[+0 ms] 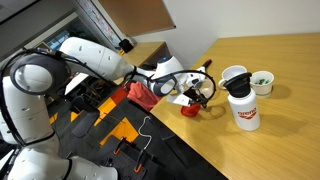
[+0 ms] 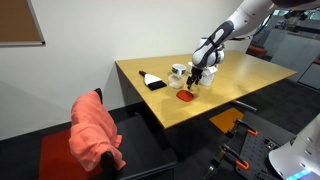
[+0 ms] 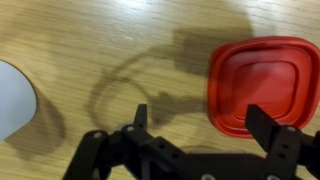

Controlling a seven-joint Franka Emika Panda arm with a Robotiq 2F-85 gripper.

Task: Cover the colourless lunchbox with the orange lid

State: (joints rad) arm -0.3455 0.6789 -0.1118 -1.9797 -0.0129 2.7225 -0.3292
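Note:
The orange lid (image 3: 258, 85) lies flat on the wooden table, at the right of the wrist view. It also shows in both exterior views (image 1: 190, 108) (image 2: 186, 97). My gripper (image 3: 200, 116) is open and empty, hovering just above the table. Its left finger is over bare wood and its right finger is over the lid's near edge. In both exterior views the gripper (image 1: 198, 90) (image 2: 197, 78) hangs directly above the lid. I cannot make out the colourless lunchbox in any view.
A white cup (image 1: 233, 77), a red-labelled white bottle (image 1: 243, 110) and a white bowl with green contents (image 1: 262, 82) stand just beyond the lid. A white rounded object (image 3: 12, 98) is at the wrist view's left edge. A black object (image 2: 155, 82) lies on the table. A chair with pink cloth (image 2: 95, 128) stands by the table edge.

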